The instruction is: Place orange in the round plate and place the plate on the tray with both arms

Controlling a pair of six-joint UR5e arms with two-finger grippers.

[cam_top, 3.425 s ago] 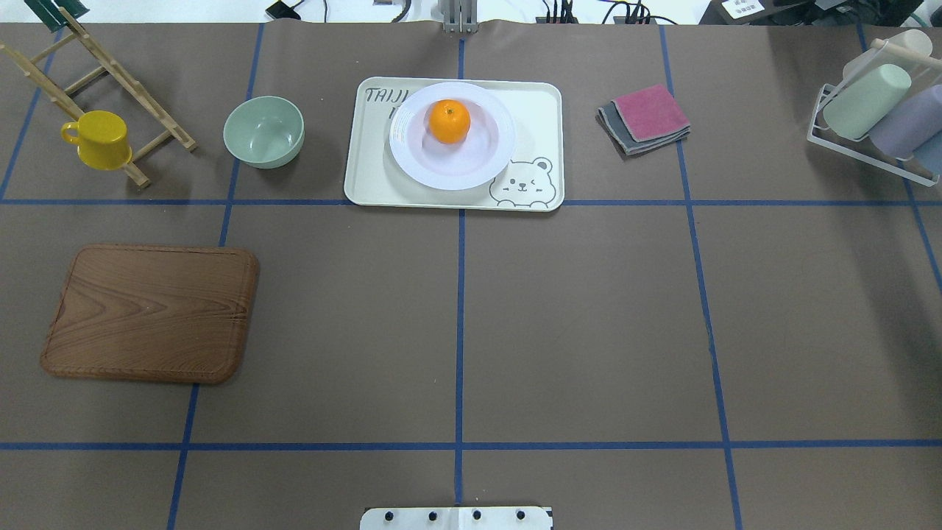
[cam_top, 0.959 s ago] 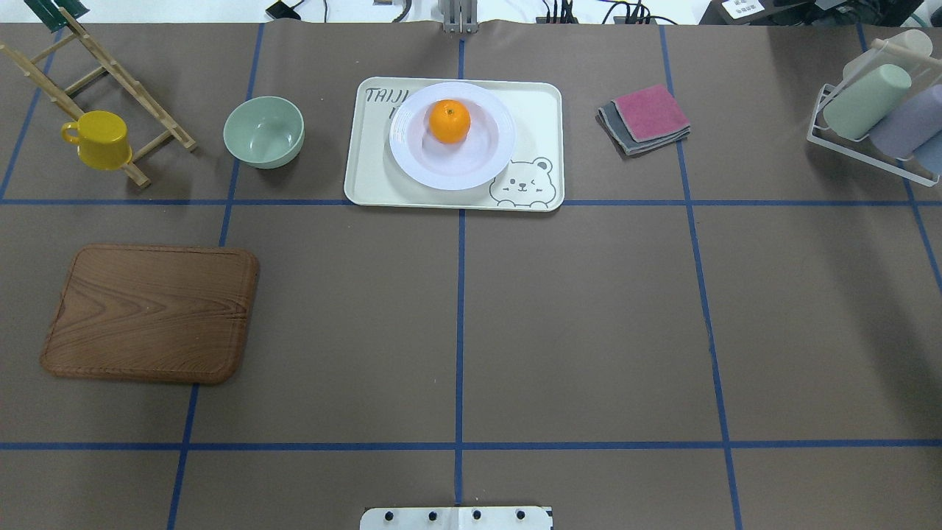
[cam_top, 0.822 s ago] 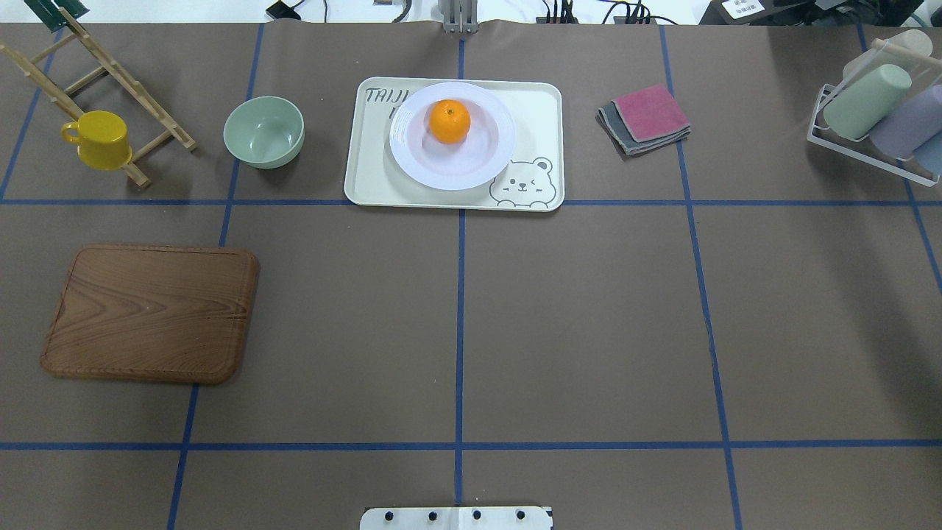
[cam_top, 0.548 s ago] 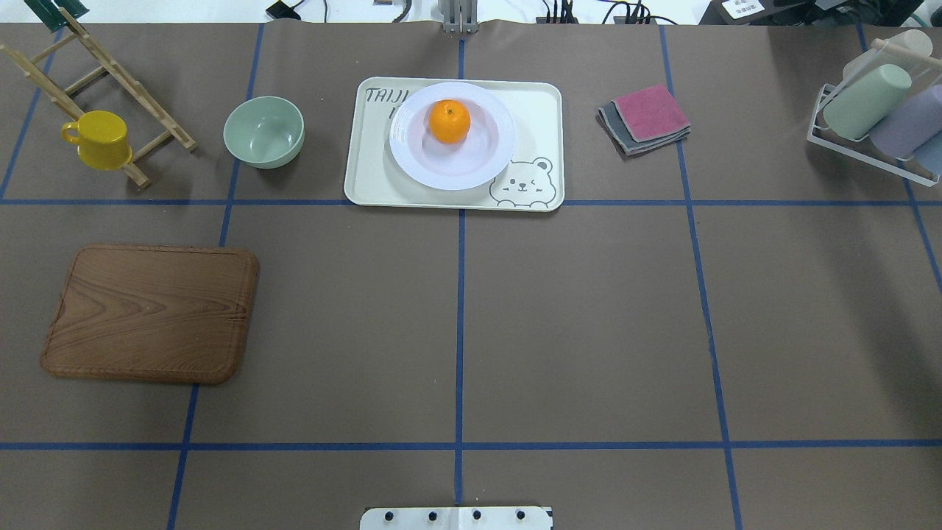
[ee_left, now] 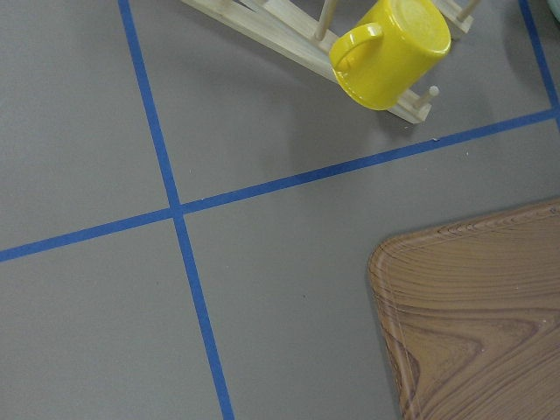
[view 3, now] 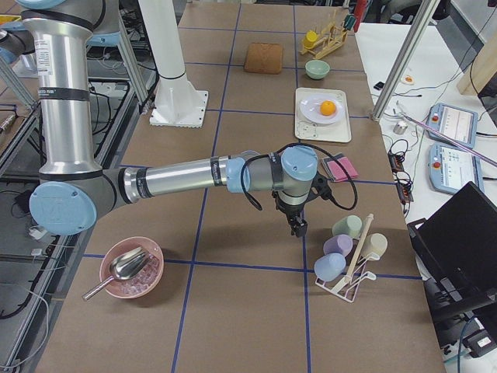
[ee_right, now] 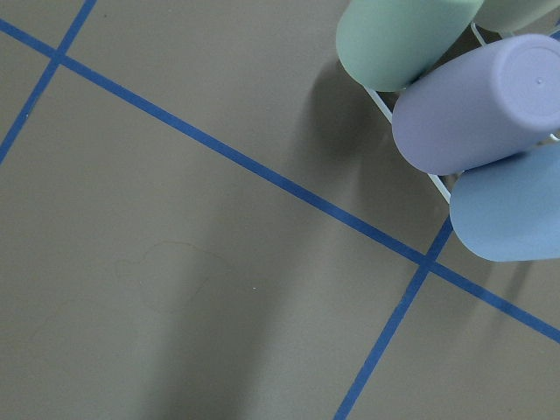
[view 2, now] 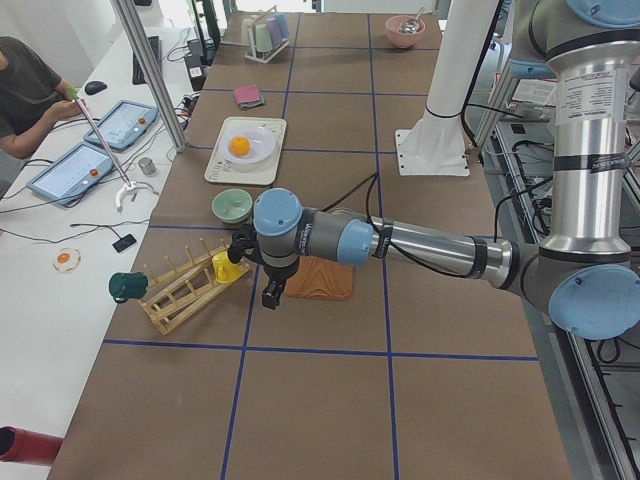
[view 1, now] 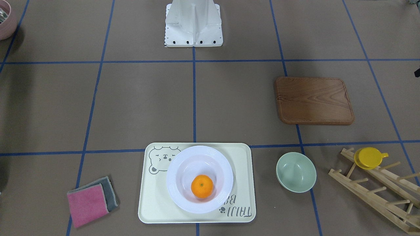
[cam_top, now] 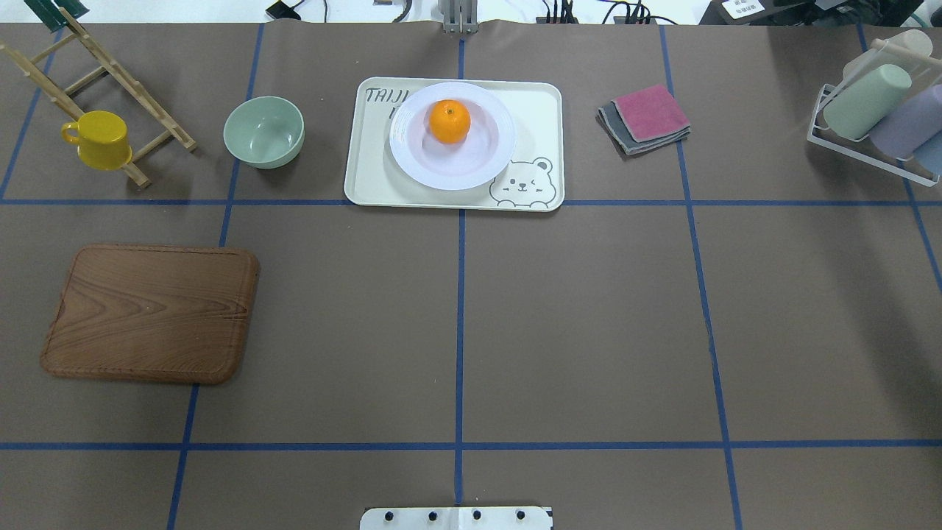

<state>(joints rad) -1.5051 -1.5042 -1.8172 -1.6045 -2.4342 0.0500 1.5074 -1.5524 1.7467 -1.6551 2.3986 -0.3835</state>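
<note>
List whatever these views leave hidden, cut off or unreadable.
1. Cream rectangular tray lettering: overhead, the glossy white round plate covers its end.
2. Left gripper, right gripper: outside the overhead view.
3. Pastel plastic cups: cut off by overhead's right edge.

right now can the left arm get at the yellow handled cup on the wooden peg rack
Probably yes. The left gripper hangs close to the yellow handled cup on the wooden peg rack, and nothing seems to stand between them.
</note>
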